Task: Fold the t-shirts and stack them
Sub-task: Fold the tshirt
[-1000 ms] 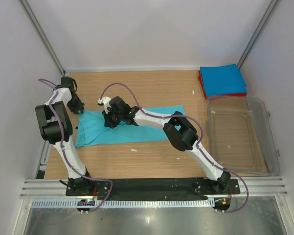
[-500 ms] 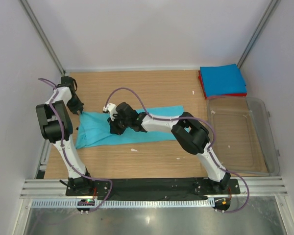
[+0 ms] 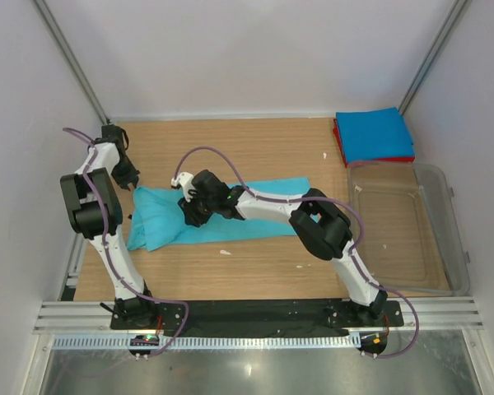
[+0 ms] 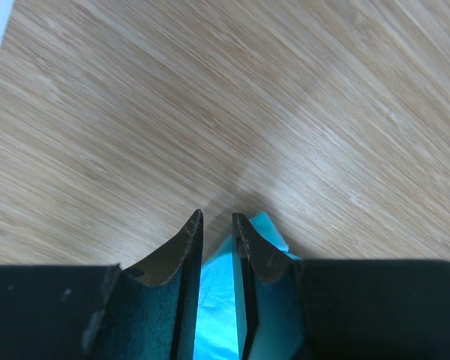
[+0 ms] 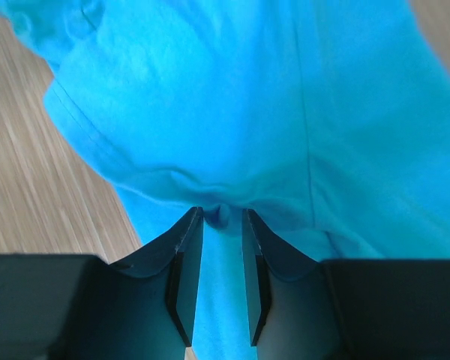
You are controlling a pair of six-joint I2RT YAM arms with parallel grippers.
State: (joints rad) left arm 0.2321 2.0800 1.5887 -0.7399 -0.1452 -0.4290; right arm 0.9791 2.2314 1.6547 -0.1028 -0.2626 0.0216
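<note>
The turquoise t-shirt (image 3: 247, 210) lies flattened across the middle of the table. My left gripper (image 3: 130, 183) is at its far left corner, and in the left wrist view the left gripper (image 4: 216, 223) is slightly open at the turquoise cloth (image 4: 214, 300). My right gripper (image 3: 192, 209) is over the shirt's left part. In the right wrist view the right gripper (image 5: 222, 217) is part open over a pucker of the shirt (image 5: 232, 97). The blue folded shirt (image 3: 370, 133) lies on the red folded shirt (image 3: 339, 141) at the far right corner.
A clear plastic tub (image 3: 445, 239) stands at the right, just in front of the folded stack. Bare wooden table (image 3: 255, 148) lies behind the turquoise shirt and in front of it. Small white scraps (image 3: 225, 252) lie on the wood. White walls close in the left, back and right.
My right gripper has moved a little right and toward the near edge over the shirt. The shirt's left end has bunched slightly. The left gripper has barely moved.
</note>
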